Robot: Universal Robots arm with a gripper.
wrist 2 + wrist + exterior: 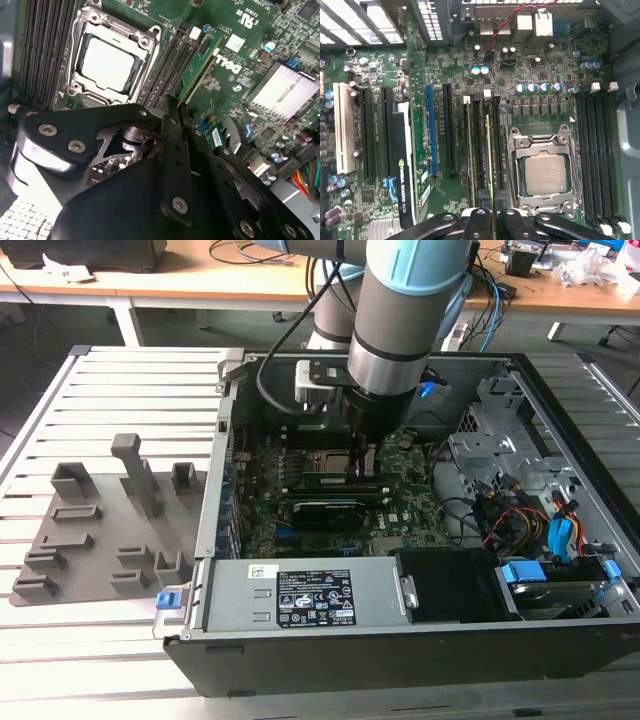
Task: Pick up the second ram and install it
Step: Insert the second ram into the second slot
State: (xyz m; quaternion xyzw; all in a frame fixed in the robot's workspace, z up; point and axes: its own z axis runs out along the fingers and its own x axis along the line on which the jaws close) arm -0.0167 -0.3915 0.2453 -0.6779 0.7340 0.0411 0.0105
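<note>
Down inside the open black metal computer case (400,640), the arm's black two-fingered tool (492,222) hangs over the green motherboard (535,85), pinching the second ram (489,165), a long, thin green circuit-board stick seen edge-on in the first wrist view. The stick stands upright in or just above one of the black memory slots (479,145) beside the square silver processor in its metal socket (545,172); whether it is fully seated I cannot tell. In the exterior view the tool (366,462) sits near the middle of the board, with the wide black expansion card (322,513) at about seven o'clock from it and the grey plastic holder tray (100,530) well off at nine o'clock on the slatted metal surface (120,380).

What I'd worry about: if the stick is tilted or sits off the slot's line, pushing down could bend it or strain the slot. The end latches could also stay unclicked if the pressure lands unevenly.
</note>
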